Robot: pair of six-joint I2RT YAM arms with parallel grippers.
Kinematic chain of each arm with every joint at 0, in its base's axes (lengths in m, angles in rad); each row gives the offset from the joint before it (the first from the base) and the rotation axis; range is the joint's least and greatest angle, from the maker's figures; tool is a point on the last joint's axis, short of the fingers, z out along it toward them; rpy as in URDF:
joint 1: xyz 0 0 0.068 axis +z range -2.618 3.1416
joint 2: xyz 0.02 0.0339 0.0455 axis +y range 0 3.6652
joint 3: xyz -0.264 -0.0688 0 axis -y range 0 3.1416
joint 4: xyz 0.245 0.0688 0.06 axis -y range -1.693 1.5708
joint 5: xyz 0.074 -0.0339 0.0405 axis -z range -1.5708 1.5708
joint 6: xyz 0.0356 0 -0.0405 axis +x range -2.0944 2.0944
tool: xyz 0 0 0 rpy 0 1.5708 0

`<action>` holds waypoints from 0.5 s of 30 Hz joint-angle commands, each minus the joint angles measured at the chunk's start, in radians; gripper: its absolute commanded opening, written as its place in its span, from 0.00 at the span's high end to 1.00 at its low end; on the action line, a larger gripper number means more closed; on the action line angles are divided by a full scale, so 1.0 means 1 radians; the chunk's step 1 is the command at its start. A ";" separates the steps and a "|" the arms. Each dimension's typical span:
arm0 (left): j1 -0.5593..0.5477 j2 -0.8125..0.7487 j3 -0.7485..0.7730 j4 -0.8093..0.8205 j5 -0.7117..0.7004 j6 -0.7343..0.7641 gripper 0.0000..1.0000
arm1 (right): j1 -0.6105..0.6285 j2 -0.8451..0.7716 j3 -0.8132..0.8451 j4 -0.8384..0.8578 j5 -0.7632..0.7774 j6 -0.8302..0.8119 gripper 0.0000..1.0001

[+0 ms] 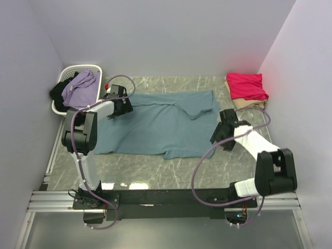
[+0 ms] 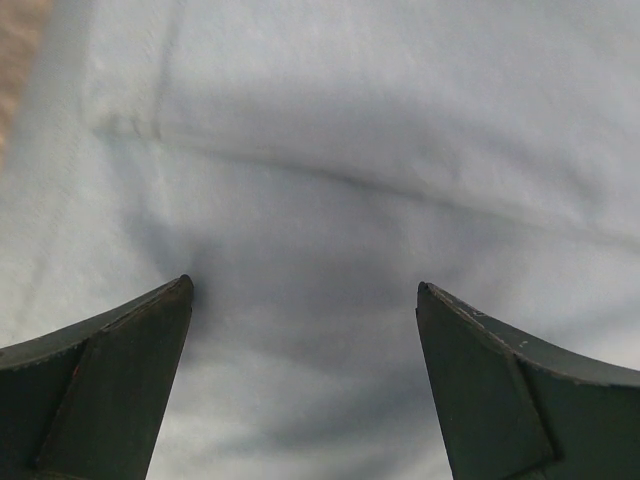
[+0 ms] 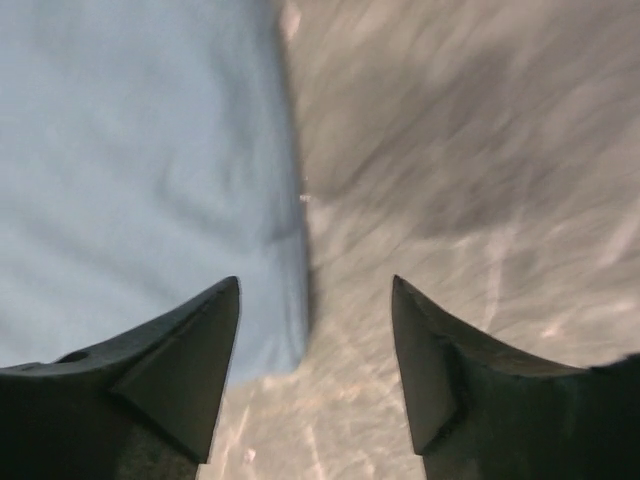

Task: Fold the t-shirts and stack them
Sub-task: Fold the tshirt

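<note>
A dusty teal-blue short-sleeved cloth t-shirt (image 1: 161,124) is spread flat across the middle of the top view on the grey marble-patterned table (image 1: 155,168). The left gripper (image 1: 124,106) is held over the shirt's upper-left part; in the left wrist view its dark fingers (image 2: 110,380) are seen spread wide apart, with only pale blue cloth between and beyond them. The right gripper (image 1: 218,138) is placed at the shirt's right edge. In the right wrist view its jaws are likewise parted and nothing is gripped; the cloth edge falls between the fingertips, with shirt on the left and bare table on the right. At the upper right, a folded bright crimson-pink shirt (image 1: 247,85) is laid on a pale beige one (image 1: 250,105). A white slatted plastic basket (image 1: 65,78) holding lilac and black garments is seen at the upper left.
</note>
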 commanded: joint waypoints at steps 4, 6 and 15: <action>-0.058 -0.228 -0.075 0.028 0.150 -0.055 0.01 | 0.001 -0.212 -0.187 0.129 -0.233 0.050 0.29; -0.083 -0.274 -0.104 0.019 0.140 -0.070 0.01 | 0.001 -0.240 -0.236 0.132 -0.257 0.070 0.30; -0.160 -0.527 -0.345 0.048 0.123 -0.158 0.01 | 0.003 -0.347 -0.433 0.300 -0.366 0.108 0.31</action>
